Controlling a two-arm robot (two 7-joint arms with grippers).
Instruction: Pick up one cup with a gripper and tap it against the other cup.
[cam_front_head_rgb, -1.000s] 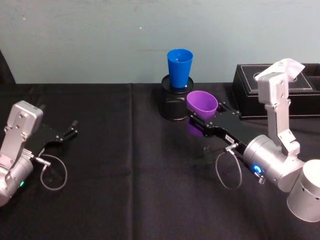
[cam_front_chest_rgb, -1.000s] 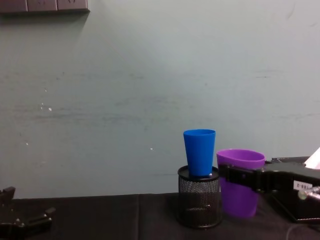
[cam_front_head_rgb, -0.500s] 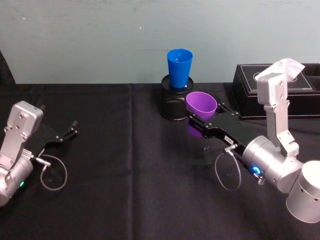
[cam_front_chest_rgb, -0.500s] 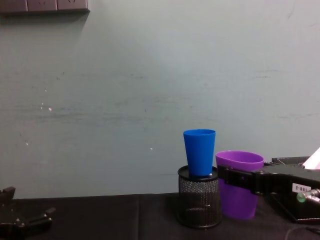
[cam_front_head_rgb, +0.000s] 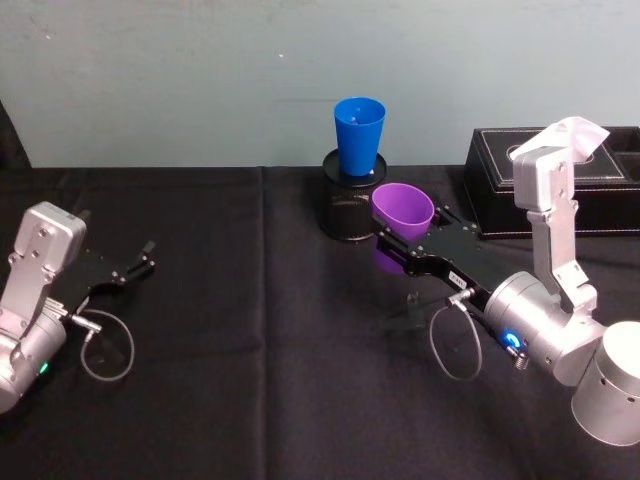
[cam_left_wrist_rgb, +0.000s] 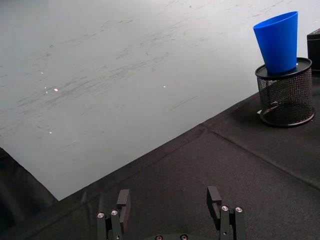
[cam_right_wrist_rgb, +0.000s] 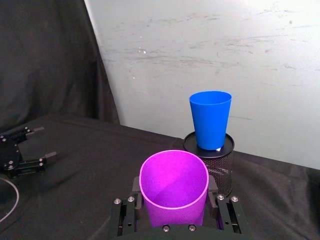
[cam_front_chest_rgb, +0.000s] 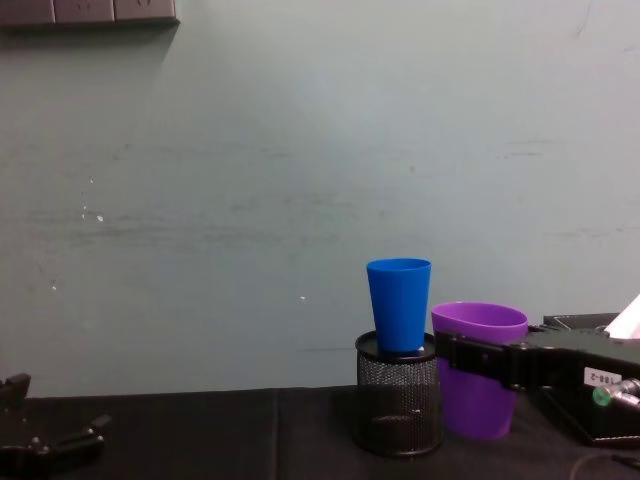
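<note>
On my head feed, the mesh pen holder (cam_front_head_rgb: 345, 208) stands at the back of the black tablecloth (cam_front_head_rgb: 250, 360), and I place everything from it. The blue cup (cam_front_head_rgb: 359, 135) stands upright on top of the holder. The purple cup (cam_front_head_rgb: 403, 208) is just beside the holder, on its right and nearer to me, with its mouth tipped a little my way. The right gripper (cam_front_head_rgb: 412, 230) pinches it, one flat jaw on each side of the cup. A black box (cam_front_head_rgb: 495, 185) lies farther right of the holder. The left gripper (cam_front_head_rgb: 133, 266) sits well to the holder's left, low over the cloth.

On the left wrist feed, that gripper's fingers are spread with nothing between them. The holder and the blue cup stand far off across the cloth.

On the right wrist feed, the purple cup is clamped between the jaws just below its rim. The holder carrying the blue cup is close behind it, with the blue cup higher up and clear of the purple rim.

On the chest feed, the purple cup hangs upright against the holder's right side. Its rim is above the holder's top, and its base looks slightly above the cloth. I cannot tell whether it touches the holder.
</note>
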